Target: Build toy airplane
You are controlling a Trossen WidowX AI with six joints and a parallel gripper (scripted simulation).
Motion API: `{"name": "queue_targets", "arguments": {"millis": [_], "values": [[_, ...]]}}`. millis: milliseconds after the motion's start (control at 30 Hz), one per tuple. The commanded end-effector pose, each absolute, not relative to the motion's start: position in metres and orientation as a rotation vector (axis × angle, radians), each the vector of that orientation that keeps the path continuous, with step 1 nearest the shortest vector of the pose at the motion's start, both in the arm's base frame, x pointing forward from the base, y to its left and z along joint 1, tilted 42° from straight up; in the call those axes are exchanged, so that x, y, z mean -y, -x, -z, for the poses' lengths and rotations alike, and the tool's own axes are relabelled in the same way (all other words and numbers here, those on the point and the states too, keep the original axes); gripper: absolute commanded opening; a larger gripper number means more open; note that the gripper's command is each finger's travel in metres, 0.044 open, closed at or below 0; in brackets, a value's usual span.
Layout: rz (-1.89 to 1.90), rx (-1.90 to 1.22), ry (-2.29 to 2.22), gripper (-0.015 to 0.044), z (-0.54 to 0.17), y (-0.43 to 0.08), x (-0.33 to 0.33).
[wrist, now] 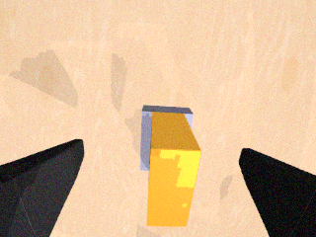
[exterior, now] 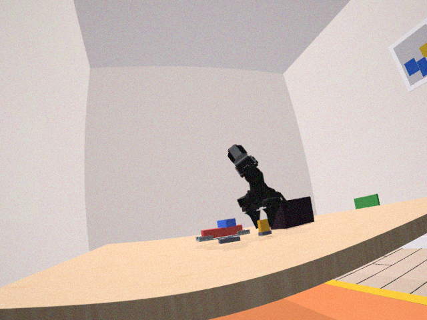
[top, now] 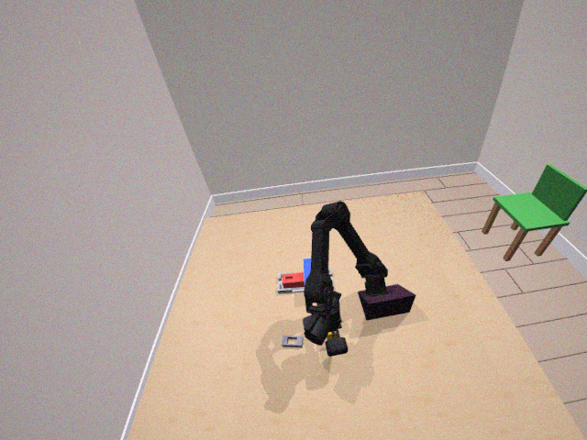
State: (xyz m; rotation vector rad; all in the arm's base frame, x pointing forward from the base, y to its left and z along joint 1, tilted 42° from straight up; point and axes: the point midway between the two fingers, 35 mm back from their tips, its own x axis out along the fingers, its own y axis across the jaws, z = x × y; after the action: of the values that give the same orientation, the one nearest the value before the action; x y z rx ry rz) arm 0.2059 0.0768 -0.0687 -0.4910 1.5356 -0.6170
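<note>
Fingers: the gripper (exterior: 259, 225) (wrist: 164, 152) is gaping almost fully wide, gripping nothing, one black tip on each side of the yellow piece.
Fin: the yellow tail fin (top: 329, 335) (exterior: 263, 225) (wrist: 173, 185) is standing upright between the tips in the wrist view, bare table showing on both sides of it; its long side in that view is running up and down the picture, across the line joining the tips, so its broad flanks are facing them. It is sitting a touch nearer the right-hand tip of that picture.
Holder: a grey-blue base (exterior: 265, 233) (wrist: 146, 143) is hugging the fin's foot, so the coming lift is likely needing a straight pull upward.
Empty holder: a second grey frame (top: 286, 341) (exterior: 229, 239) is lying apart from the fin, its opening showing nothing inside.
Fuselage: the red body (top: 293, 280) (exterior: 221, 231) is lying in the grey jig (top: 284, 291) (exterior: 204, 238), looking seated, its tail socket showing open.
Wing: the blue wing (top: 306, 269) (exterior: 226, 223) is resting across the fuselage, seemingly fitted, though the arm (top: 319, 250) (exterior: 257, 186) is hiding part of it from above.
Next: the fin is looking like the last part; the gripper is probably needing to centre, then close on those flanks.
</note>
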Motion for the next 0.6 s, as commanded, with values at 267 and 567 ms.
{"name": "queue_targets", "arguments": {"millis": [267, 567], "values": [[0.619, -1.537, 0.502, 0.023, 0.0729, -0.204, -0.0715], [0.619, -1.537, 0.502, 0.0033, 0.0729, -0.204, -0.0715]]}}
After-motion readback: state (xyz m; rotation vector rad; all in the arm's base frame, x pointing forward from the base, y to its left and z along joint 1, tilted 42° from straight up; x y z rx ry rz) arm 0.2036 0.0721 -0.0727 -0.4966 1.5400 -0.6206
